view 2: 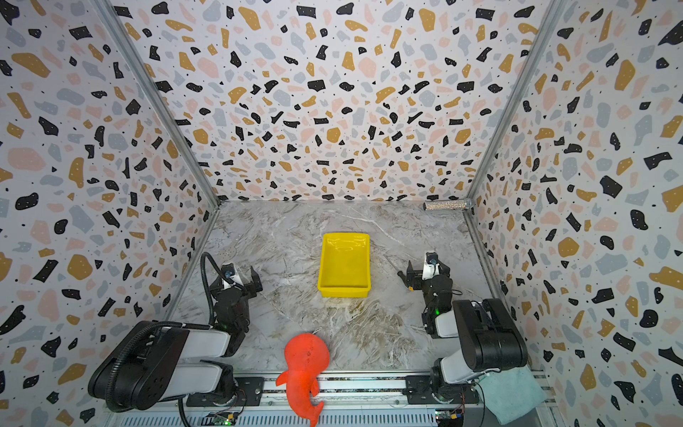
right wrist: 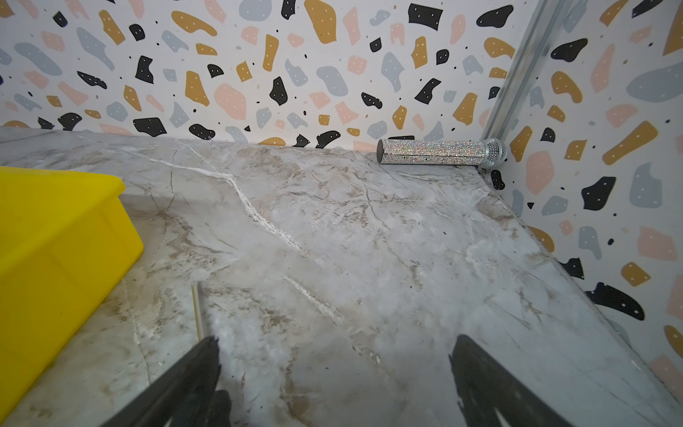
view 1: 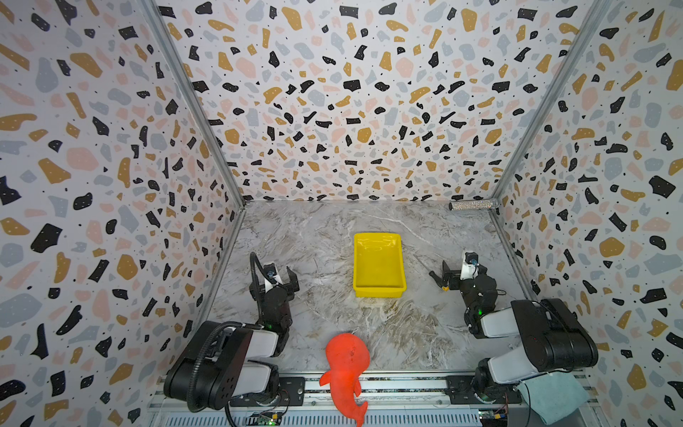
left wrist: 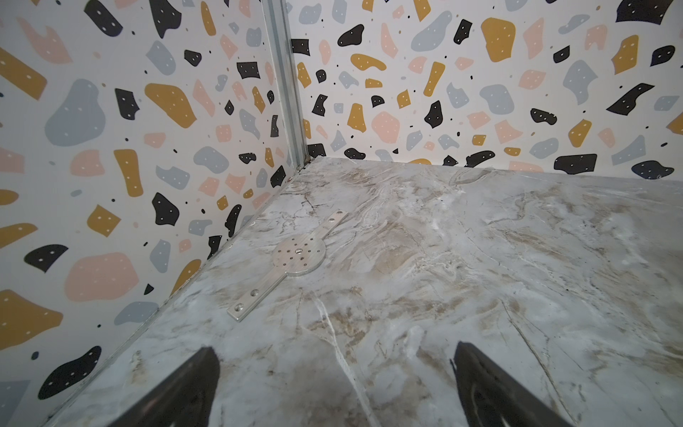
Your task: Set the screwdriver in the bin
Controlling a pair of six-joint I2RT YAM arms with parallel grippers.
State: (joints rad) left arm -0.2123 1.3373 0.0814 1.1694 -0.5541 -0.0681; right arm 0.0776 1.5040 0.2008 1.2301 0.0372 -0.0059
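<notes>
The bin [view 1: 379, 292] [view 2: 343, 292] is a shallow yellow tray in the middle of the marble table, with nothing in it. The screwdriver [view 1: 438, 279] [view 2: 405, 280] lies flat to the right of the bin, its orange cap toward the front and its thin shaft [right wrist: 198, 310] pointing away. My right gripper [view 1: 464, 273] [right wrist: 332, 344] hovers low and open just right of it. One finger [right wrist: 192, 377] covers most of the black handle, and nothing sits between the fingers. My left gripper [view 1: 274, 278] [left wrist: 334, 355] is open over bare table at the left.
An orange plush fish [view 1: 345, 366] lies at the front edge between the arm bases. A glittery microphone [view 1: 473, 204] [right wrist: 436, 151] rests against the back wall at the right corner. A flat metal plate [left wrist: 292, 258] lies near the left wall. A teal cloth [view 1: 550, 399] hangs front right.
</notes>
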